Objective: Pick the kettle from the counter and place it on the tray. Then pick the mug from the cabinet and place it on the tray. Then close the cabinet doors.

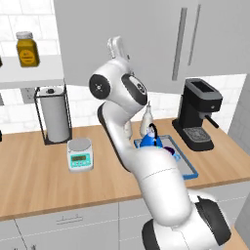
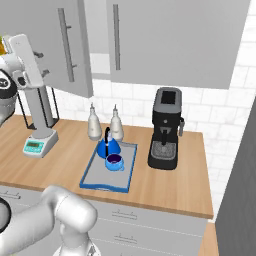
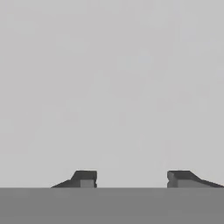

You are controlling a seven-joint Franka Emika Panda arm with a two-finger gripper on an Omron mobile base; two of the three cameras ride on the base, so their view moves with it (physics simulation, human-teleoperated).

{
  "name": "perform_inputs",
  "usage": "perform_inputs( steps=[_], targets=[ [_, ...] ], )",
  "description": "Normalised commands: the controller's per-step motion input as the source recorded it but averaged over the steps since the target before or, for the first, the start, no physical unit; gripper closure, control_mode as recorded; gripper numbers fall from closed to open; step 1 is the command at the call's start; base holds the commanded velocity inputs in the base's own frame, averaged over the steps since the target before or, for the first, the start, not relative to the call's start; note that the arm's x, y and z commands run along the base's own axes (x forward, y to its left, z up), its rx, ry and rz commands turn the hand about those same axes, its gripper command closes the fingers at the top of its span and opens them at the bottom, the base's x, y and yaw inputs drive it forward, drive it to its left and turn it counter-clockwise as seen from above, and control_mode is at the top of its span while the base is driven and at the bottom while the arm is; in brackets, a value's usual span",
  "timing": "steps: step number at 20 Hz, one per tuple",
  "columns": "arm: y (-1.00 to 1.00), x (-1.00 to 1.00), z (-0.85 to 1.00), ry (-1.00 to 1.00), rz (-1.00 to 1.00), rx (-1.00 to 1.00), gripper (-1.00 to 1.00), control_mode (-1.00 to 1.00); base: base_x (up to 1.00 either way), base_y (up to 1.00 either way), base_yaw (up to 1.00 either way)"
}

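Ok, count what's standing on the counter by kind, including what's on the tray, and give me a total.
Blue cone-shaped kettle: 1
Squat blue mug: 1
Blue-rimmed grey tray: 1
Pale bottles: 2
Black coffee machine: 1
White kitchen scale: 1
Paper towel roll on wire holder: 1
Total: 8

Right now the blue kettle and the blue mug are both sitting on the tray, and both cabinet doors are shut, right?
Not quite. The kettle and mug do sit on the tray, but one cabinet door hangs open, as the right base view shows.
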Motion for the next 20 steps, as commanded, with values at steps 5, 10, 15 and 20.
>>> perform_inputs(
  steps=[5, 10, 15, 20],
  targets=[
    [-0.76, 0.87, 0.00, -0.08, 0.35, 0.12, -1.00, -1.00, 0.00, 0.00, 0.00],
    [-0.63, 0.84, -0.01, -0.02, 0.46, 0.11, -1.00, -1.00, 0.00, 0.00, 0.00],
    [-0.48, 0.67, 0.00, 0.00, 0.37, 0.09, -1.00, -1.00, 0.00, 0.00, 0.00],
    [-0.31, 0.37, 0.12, 0.15, 0.21, 0.08, -1.00, -1.00, 0.00, 0.00, 0.00]
  ],
)
